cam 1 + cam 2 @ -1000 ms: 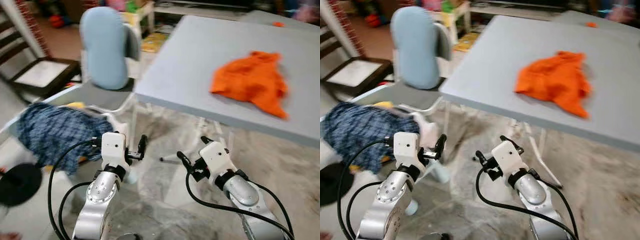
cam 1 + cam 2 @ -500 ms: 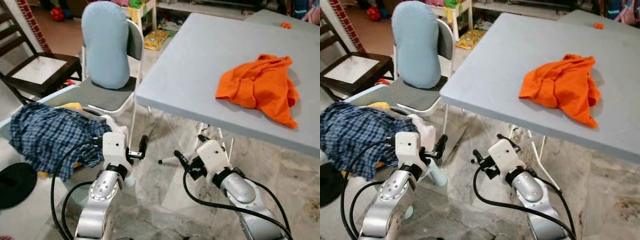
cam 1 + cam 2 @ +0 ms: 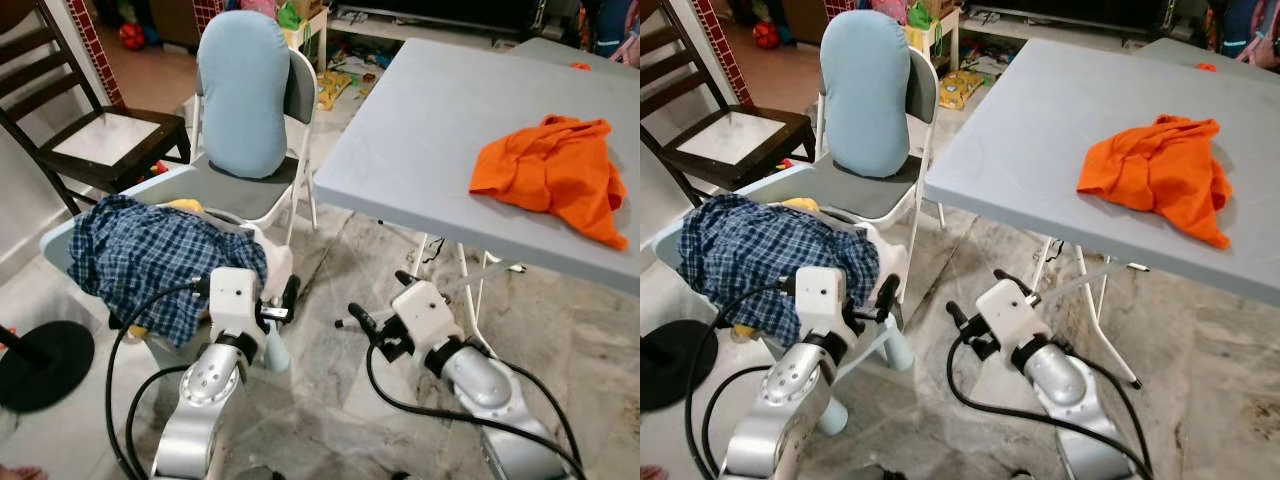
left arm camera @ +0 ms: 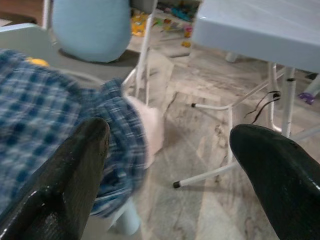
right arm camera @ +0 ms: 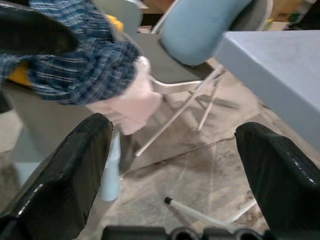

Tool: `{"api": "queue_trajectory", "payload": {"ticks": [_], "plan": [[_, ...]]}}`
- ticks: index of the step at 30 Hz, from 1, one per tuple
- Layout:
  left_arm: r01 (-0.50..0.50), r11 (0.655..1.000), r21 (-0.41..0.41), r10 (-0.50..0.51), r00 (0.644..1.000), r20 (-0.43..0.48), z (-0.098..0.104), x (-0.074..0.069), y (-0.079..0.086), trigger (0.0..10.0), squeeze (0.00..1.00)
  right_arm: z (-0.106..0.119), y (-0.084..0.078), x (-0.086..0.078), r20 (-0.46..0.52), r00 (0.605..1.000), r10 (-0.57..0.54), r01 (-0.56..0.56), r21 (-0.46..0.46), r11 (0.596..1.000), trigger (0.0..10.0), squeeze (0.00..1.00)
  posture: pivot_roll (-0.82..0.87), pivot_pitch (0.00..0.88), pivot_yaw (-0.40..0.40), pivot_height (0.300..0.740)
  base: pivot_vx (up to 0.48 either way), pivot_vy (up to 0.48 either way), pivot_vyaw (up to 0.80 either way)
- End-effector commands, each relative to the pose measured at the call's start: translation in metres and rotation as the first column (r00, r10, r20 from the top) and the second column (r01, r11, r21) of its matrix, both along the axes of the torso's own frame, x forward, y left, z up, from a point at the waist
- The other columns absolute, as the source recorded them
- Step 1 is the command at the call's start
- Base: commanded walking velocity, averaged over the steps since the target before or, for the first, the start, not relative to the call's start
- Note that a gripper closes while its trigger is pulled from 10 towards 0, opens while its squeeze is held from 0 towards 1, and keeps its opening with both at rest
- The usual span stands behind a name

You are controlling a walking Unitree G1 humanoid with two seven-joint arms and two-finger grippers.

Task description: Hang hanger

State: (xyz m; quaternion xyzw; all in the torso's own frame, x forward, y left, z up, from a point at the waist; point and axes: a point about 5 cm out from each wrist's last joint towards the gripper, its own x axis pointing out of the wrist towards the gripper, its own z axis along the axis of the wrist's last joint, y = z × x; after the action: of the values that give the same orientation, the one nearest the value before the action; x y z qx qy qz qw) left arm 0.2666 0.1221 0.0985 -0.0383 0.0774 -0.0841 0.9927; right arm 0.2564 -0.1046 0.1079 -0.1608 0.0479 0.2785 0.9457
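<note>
No hanger can be made out, so its stiffness and best hold stay a guess: probably light and rigid, taken at the neck. Ahead of the spread, empty fingers of the left gripper (image 4: 167,175) lies a plaid shirt (image 3: 150,255); the right gripper (image 5: 175,175) likewise gapes over bare floor.

You've got a grey folding table (image 3: 440,120) from 12 to 3 o'clock, w/ a crumpled orange shirt (image 3: 555,175) on it at 2. At 11 there's a white-framed folding chair w/ grey seat (image 3: 240,195), a pale blue oval cushion (image 3: 243,95) upright against its backrest. At 9, a blue plaid shirt (image 3: 150,260) lies heaped on a low pale blue plastic table (image 3: 62,240). Dark wooden chair (image 3: 90,140) at 10. Black round base (image 3: 45,362) at 8 on the marble floor (image 3: 590,330).
</note>
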Motion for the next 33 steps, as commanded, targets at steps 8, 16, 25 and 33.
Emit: {"api": "queue_trajectory", "payload": {"ticks": [8,16,25,33], "plan": [[0.007,1.000,-0.015,-0.007,1.000,0.028,0.0038,-0.0001,-0.0058,10.0,0.00,-0.0003,-0.0073,0.0002,0.001,1.000,-0.019,0.019,-0.021,1.000,10.0,0.00,-0.02,0.154,-0.018,0.740,0.000,0.420,0.00],[0.018,1.000,-0.008,-0.017,0.998,0.057,0.0074,-0.0021,-0.0045,10.0,0.00,0.0000,-0.0060,-0.0014,0.005,1.000,-0.011,0.011,-0.024,1.000,10.0,0.00,-0.02,0.168,-0.018,0.740,0.000,0.000,0.00],[0.052,0.998,-0.035,-0.050,0.997,0.051,0.0065,-0.0059,-0.0082,10.0,0.00,0.0000,-0.0047,-0.0039,0.005,1.000,-0.008,0.008,-0.020,1.000,10.0,0.00,-0.02,0.182,-0.020,0.740,0.283,0.000,0.39],[0.052,0.998,-0.025,-0.051,0.998,0.046,0.0058,-0.0060,-0.0082,10.0,0.00,0.0005,-0.0039,-0.0035,0.007,1.000,-0.005,0.005,-0.021,1.000,10.0,0.00,-0.02,0.185,-0.021,0.740,0.348,0.000,0.00]]}}
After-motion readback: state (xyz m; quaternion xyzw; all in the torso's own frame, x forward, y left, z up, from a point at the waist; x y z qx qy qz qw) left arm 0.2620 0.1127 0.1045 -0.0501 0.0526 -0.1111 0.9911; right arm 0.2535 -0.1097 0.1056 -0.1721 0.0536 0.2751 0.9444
